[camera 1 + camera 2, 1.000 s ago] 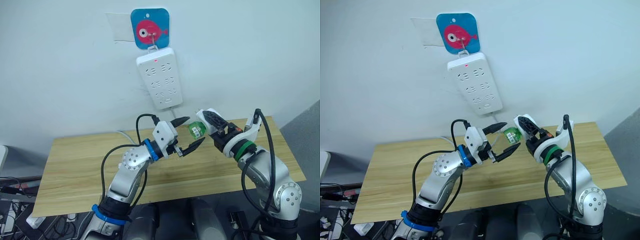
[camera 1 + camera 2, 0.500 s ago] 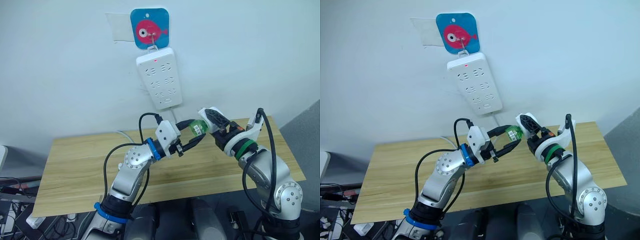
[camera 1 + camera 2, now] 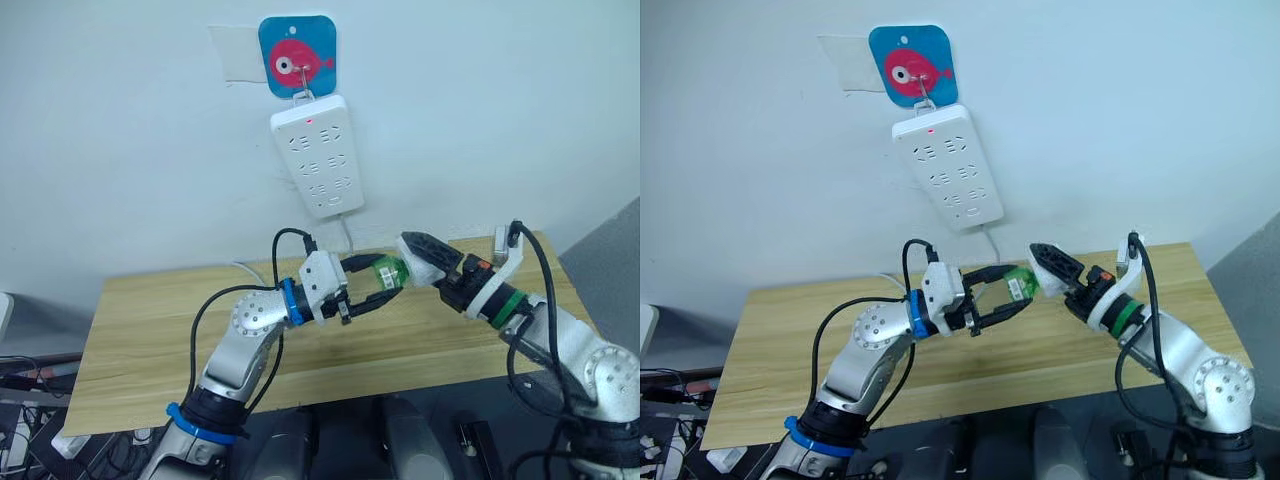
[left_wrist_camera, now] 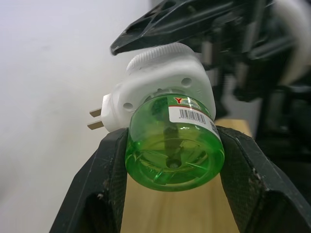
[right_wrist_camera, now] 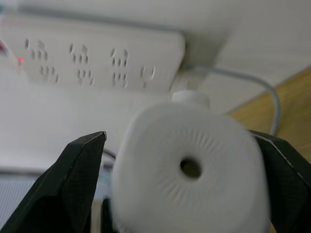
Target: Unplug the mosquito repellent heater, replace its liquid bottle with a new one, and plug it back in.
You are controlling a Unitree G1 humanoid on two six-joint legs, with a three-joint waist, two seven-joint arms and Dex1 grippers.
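**Heater and bottle held between both grippers above the table**

Mosquito repellent heater point(image 4: 163, 80) held in mid-air over the wooden table point(image 3: 150, 320), unplugged, two metal prongs bare and pointing toward the wall. Pinched by the right gripper point(image 3: 412, 252), black fingers on either side of the white body, round vent opening facing the right wrist camera. Green liquid bottle point(image 4: 174, 145) seated in the heater's underside, barcode label visible near its shoulder. Bottle clamped by the left gripper point(image 3: 375, 285), one finger pressed to each side of the clear green wall. Both grippers meeting tip to tip, just below the lower end of the white power strip point(image 3: 317, 152). Power strip hanging on the wall from a hook on a blue square holder with a red fish point(image 3: 296, 56), small red light lit near its top, cable point(image 3: 347, 232) trailing down from its lower end.
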